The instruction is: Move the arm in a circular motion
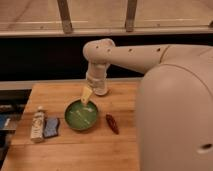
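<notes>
1. Arm [170, 115] comes first. Its fat cream part fills the right side, closest to us, and it reaches left over the wooden surface [65, 155].
2. On the surface, a white bottle [37, 124] and a blue sponge [51, 127] lie side by side at the left. A green bowl [65, 116] sits in the middle, and a small red pepper [112, 124] lies just beside it on the right.
3. Farther back, the arm bends down at its round elbow. The little tan claw [87, 95] hangs in the air over the back edge of the bowl. I see nothing in it, and I cannot tell if it is released or clenched.
4. Behind it all is a dark wall and a rail with 2 posts.
5. I think the arm is somewhere along its circle. A circle in the air leaves no mark, so I cannot tell how much is done or how much is left.
</notes>
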Tool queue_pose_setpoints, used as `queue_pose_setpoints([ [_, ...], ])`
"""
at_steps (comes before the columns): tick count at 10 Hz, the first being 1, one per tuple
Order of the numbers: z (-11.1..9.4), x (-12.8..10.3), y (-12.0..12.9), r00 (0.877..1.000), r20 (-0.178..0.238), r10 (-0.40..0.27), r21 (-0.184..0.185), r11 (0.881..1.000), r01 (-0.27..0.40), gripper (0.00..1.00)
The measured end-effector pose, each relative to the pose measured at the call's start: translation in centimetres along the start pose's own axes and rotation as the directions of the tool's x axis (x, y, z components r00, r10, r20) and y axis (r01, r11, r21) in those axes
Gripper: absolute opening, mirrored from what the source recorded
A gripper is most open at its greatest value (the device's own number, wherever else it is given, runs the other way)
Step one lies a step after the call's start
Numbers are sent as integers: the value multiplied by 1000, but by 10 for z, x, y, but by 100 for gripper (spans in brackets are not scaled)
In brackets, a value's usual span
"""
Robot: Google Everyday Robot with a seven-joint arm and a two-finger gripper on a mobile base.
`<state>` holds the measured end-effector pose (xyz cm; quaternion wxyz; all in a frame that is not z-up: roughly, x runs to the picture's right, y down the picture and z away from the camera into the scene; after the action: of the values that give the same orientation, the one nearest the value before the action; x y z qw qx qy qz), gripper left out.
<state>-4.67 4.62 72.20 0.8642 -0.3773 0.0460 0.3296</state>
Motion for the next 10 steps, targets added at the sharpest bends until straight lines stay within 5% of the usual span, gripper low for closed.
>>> queue_pose_setpoints([
  [2,-2,42,-7,997,-5,77,12,997,-77,80],
  [5,-11,108,-50,969,-3,248,55,967,-247,80],
  [6,-16,129,-78,952,0,306,74,950,-305,80],
  [10,-33,147,-168,932,-2,363,128,924,-360,80],
])
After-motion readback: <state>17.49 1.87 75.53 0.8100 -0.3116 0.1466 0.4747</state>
